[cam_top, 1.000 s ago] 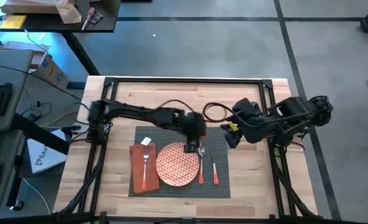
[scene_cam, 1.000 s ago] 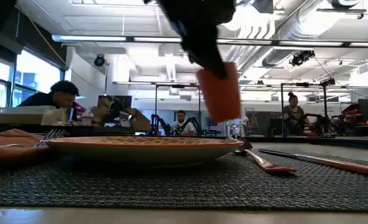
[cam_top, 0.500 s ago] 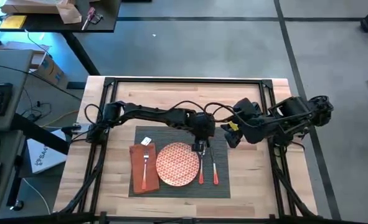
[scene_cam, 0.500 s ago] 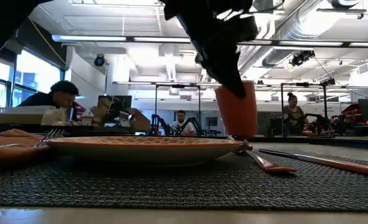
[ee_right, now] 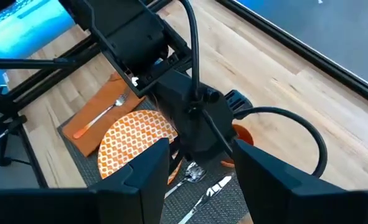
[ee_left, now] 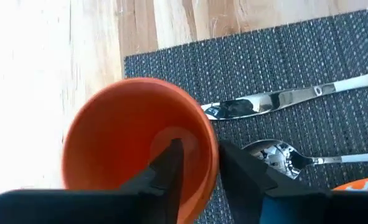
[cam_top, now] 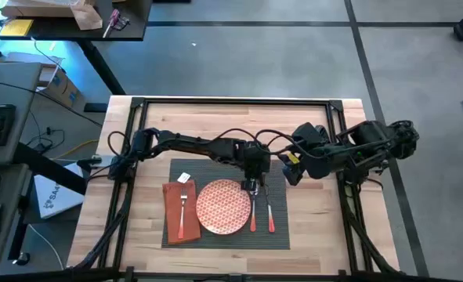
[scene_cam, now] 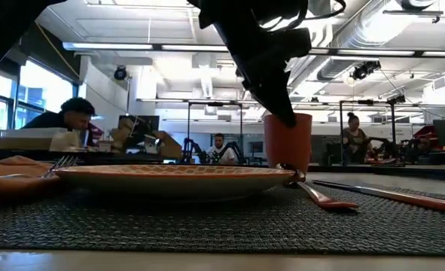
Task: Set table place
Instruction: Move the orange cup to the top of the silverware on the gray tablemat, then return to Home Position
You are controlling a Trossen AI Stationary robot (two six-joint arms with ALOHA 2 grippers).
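Note:
An orange cup [ee_left: 131, 146] stands upright near the far right corner of the dark ribbed placemat [cam_top: 215, 166], just beyond the tips of the knife [cam_top: 269, 210] and spoon [cam_top: 253, 210]. My left gripper [cam_top: 253, 171] is above the cup and shut on its rim; the low view shows the cup [scene_cam: 288, 143] behind the orange patterned plate [cam_top: 223, 207], which hides its base. A fork [cam_top: 183, 202] lies on the orange napkin [cam_top: 180, 213] left of the plate. My right gripper [ee_right: 202, 180] hovers open at the mat's right side, touching nothing. My left gripper pinches the cup's rim [ee_left: 210, 155] on one side, with one finger [ee_left: 170, 167] inside the cup and the other [ee_left: 236, 174] outside its wall. The fingers come from above, pointing down. The cup is upright and low at the mat; whether its base rests there is hidden.
The black rail frame [cam_top: 231, 100] runs round the light-wood table [cam_top: 317, 227]. Cables loop off both arms above the mat's far edge [cam_top: 272, 141]. A dark desk with clutter [cam_top: 74, 19] stands beyond the far left corner. People sit in the room behind [scene_cam: 71, 117].
My left gripper has carried the cup toward the table's right edge and down. The cup was tilted and above the plate's far side; it now stands upright and low beside the spoon's bowl. The gripper has kept its hold on the rim.

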